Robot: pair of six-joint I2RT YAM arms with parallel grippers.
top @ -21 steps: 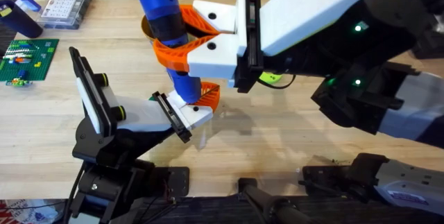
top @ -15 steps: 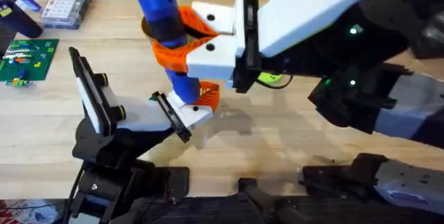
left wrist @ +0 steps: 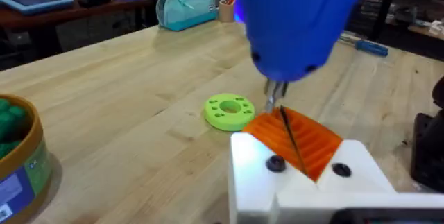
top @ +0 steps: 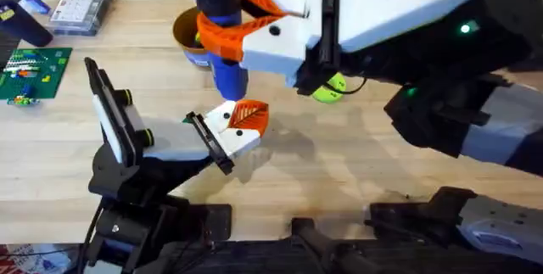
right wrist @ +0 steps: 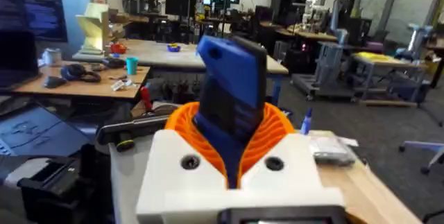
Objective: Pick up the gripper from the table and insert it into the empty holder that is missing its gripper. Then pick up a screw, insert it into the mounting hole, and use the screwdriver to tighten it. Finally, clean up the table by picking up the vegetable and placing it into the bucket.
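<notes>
One blue screwdriver (top: 219, 19) clamped in the right gripper (top: 242, 21), one orange gripper (top: 248, 118) seated in the holder (top: 229, 138), one green ring (left wrist: 229, 111), one bucket (top: 188, 35), left gripper's fingers cannot be told

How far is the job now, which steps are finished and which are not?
Done, it seems: the orange gripper sits in the white holder. In hand: the right gripper clamps the blue screwdriver, its tip just above the orange gripper. Whether the screw is tight, I cannot tell. Left: the green ring lies on the table, not in the bucket.
</notes>
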